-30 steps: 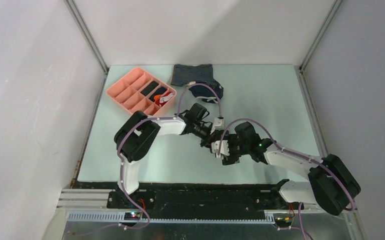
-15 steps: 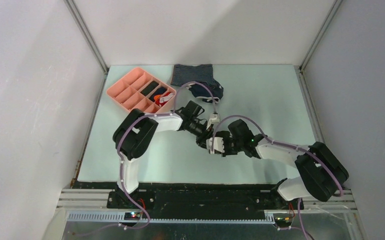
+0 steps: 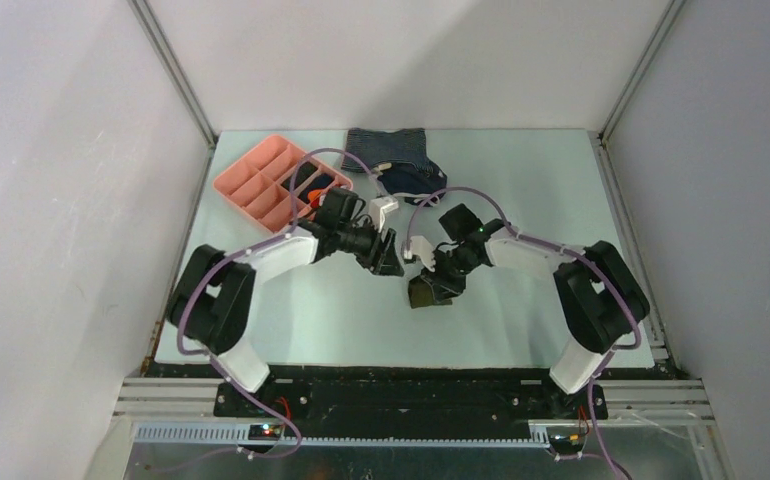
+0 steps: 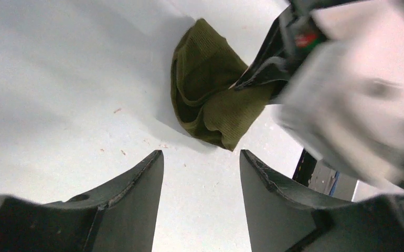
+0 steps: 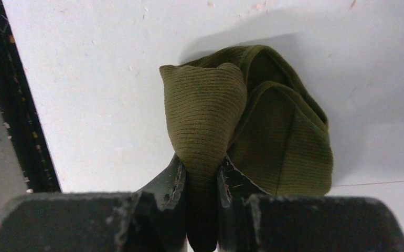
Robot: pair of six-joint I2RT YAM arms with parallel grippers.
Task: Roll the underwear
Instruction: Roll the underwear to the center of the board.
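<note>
Right wrist view: right gripper (image 5: pixel 200 176) pinches 1 fold of the small olive-green ribbed cloth underwear (image 5: pixel 278 142), left gripper (image 4: pixel 201 156) gapes empty; a careless pull could undo it

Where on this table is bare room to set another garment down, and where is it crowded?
Free: the table's far right corner, beyond the right arm; the near strip between the arms, nearer than the underwear. Crowded: far left, with tray, striped garment and navy garment; the middle, where left gripper and right gripper sit close.
</note>
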